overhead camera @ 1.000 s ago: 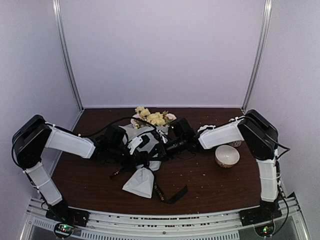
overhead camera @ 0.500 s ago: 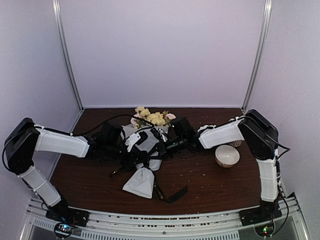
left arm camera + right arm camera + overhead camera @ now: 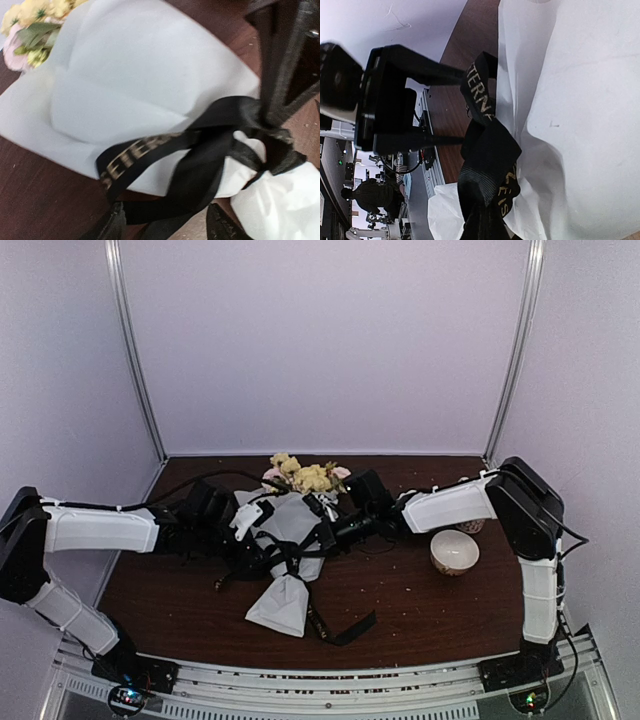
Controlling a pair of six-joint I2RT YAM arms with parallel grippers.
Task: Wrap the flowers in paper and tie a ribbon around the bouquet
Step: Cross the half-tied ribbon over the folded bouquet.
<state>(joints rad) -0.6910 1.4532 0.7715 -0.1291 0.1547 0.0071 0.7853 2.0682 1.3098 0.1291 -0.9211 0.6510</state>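
The bouquet [image 3: 290,540] lies mid-table [image 3: 420,600], with the flowers [image 3: 305,476] at 12 o'clock and the paper [image 3: 130,90] tail toward 6. We see the ribbon [image 3: 165,150] cinched round the paper's waist. At 3 o'clock the right gripper [image 3: 270,107] pinches a strand, which we judge keeps the ribbon taut. At 9 o'clock the left gripper [image 3: 167,227] has its jaws spread, gripping nothing.

We see a dark brown wooden table [image 3: 420,610] with pale specks scattered over its right half. Around its middle lies a cone of pale grey-white paper [image 3: 283,602], one end toward the near edge, with pale yellow and pink flowers [image 3: 305,477] at the end toward the far edge. A narrow black fabric ribbon [image 3: 347,630] with light lettering trails from the paper toward the near edge. A round white ceramic bowl [image 3: 454,551] stands near the right edge.
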